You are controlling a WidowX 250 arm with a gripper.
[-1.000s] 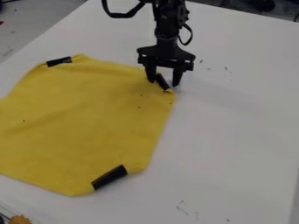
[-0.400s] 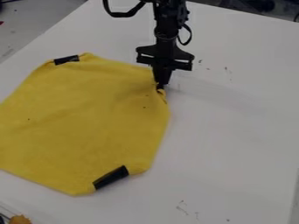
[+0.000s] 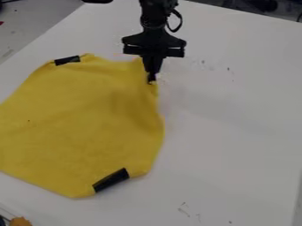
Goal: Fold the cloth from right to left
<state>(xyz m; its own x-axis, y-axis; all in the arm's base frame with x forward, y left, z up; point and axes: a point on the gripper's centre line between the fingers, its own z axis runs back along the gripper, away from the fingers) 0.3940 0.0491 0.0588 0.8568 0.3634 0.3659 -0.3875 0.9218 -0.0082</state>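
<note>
Camera view has the gripper [image 3: 152,78] at the upper right of the cloth [image 3: 82,119], clenched on the corner there, its fingers pinched together over the fabric. The cloth lies at the left of the table [image 3: 227,132], mostly flat, with one black strip [image 3: 67,60] at its top and another [image 3: 111,179] at its lower edge. The grasped corner looks slightly raised, and the right side bows inward beneath it. The fold itself seems barely begun. To do it well, keep the pinch firm and lift just enough for the corner to clear the layer below, then carry it left in a low, slow arc. Dragging it flat would likely bunch the fabric or slide the whole cloth. The lower right part may lag, so a second grasp there could be needed. Lower before letting go.
</note>
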